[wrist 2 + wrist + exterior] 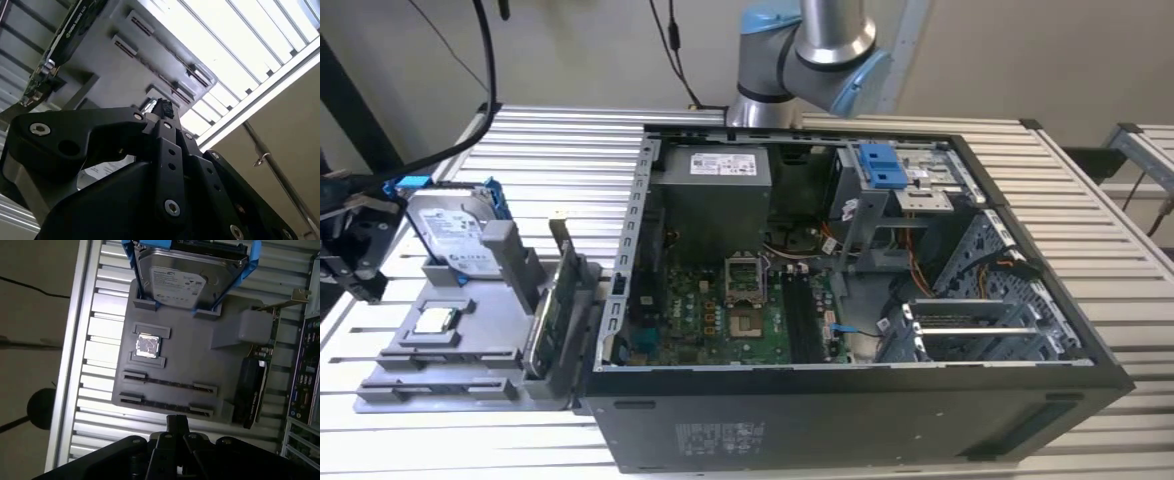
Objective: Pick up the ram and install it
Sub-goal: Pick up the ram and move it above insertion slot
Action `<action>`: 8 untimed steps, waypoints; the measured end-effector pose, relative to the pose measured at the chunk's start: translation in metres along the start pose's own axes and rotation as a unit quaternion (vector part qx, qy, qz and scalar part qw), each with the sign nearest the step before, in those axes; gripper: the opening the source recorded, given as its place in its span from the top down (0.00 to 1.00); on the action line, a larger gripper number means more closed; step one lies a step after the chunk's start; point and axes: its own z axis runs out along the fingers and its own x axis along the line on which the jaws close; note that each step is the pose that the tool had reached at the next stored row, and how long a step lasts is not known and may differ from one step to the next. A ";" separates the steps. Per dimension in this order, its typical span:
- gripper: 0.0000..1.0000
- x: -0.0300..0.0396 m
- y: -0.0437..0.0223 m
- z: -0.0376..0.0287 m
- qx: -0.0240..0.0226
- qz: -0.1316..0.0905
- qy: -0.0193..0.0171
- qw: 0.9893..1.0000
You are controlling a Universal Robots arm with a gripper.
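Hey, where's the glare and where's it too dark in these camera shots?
Second wrist view: the slatted table is washed out white, the gripper nearly black against it. First wrist view: glare on slats beside the grey holder. Exterior view: even light, computer case interior shaded.

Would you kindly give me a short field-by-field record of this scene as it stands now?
ram: thin dark strip, apparently on edge in a holder of the tray
gripper: hovers by the tray's edge, nearest the ram, apart from it
tray: grey, on slatted table
hard drive: in blue bracket, standing in tray
computer case: open, motherboard exposed
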 end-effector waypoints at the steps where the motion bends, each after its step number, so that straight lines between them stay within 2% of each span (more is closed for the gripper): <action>1: 0.89 0.0001 0.0001 0.0000 0.000 -0.005 0.000 1.000; 5: 0.89 0.0001 0.0002 0.0000 0.001 -0.031 0.002 1.000; 8: 0.89 0.0000 0.0003 0.0000 0.002 -0.052 0.003 0.999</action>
